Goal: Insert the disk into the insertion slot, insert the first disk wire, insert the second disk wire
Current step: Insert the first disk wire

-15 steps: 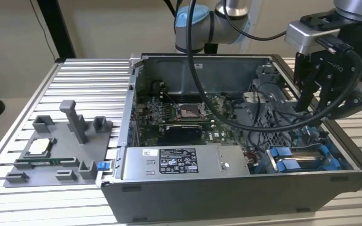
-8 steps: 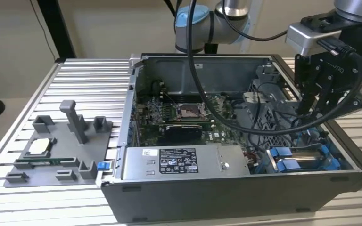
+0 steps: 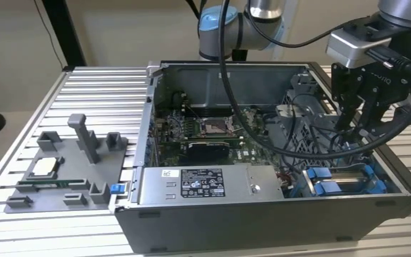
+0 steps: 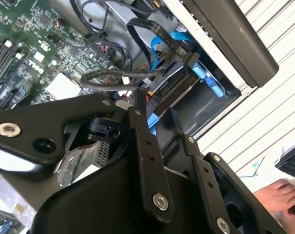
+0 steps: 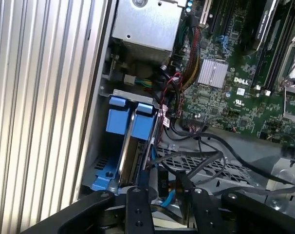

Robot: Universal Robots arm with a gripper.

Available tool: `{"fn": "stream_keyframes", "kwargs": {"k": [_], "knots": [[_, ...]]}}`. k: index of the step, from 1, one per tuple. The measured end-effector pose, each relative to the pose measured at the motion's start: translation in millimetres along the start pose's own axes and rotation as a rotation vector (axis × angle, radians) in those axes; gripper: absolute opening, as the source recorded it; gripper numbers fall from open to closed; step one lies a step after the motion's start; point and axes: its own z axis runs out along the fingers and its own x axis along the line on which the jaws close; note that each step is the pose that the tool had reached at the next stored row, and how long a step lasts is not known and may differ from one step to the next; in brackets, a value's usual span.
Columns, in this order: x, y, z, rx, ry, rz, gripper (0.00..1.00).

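Well off toward the exterior view's left of the gripper [image 3: 359, 134], the grey box [image 3: 205, 184] and the board [image 3: 205, 128] look out of harm's way. Nearer in, loose black wires [image 5: 201, 158] loop over the cage [image 5: 206, 170] just beside the gripper. A finger could hook one on a descent or a sideways move and drag it, or tug a plug off the board.

Just below the gripper the disk [image 4: 174, 90] stands on edge in its blue carrier, apparently seated in the slot [image 5: 104, 95] at the corner of the case [image 3: 263, 225]. A flat black wire [image 4: 157, 29] ends in a plug touching or just beside the disk's connector end; I cannot tell whether it is fully home.

The gripper stands part open with a narrow gap, and I can make out nothing clamped in it. Room is tight between cage, case wall and disk, so a slightly off-line push could bend the connector, skew the plug or jam a finger against the carrier.

Outside the case, well apart from the gripper, a person's hand [image 4: 279, 195] is over the worktop [image 3: 91, 80]. A wide arm swing that way would be a hazard.
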Motion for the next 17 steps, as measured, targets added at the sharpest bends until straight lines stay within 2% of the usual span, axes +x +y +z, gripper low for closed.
{"fn": "stream_keyframes", "kwargs": {"k": [5, 17], "knots": [[0.0, 0.0, 1.2, 0.0024, -0.0045, -0.059, 1.00], [0.1, 0.2, 2.3, 0.0024, -0.0048, -0.063, 1.00]]}}
